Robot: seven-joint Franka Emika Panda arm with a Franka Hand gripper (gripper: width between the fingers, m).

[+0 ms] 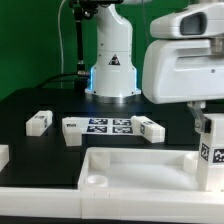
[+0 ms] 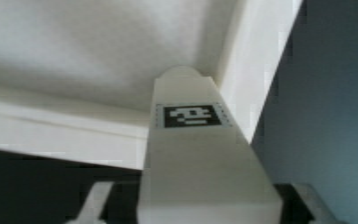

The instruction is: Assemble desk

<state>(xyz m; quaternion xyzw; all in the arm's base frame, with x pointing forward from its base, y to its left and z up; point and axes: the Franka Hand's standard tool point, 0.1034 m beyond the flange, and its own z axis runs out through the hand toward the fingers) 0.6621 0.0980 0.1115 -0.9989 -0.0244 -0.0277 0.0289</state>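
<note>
Black surface [image 1: 30, 100]. Along its near edge lies a large white plastic tabletop panel [image 1: 140, 172]. At its corner on the exterior view's right, a white square tagged leg [image 1: 211, 150] stands upright between the jaws; they grip it. An off-centre pinch could tilt and jam it.

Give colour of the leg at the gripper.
Leg is white, bearing a black-and-white tag; wrist view shows it best.

Exterior view low over tabletop panel [image 1: 130, 165] toward arm [image 1: 112, 60]; wrist view close along the shared leg [image 1: 212, 150] [image 2: 197, 165].
</note>
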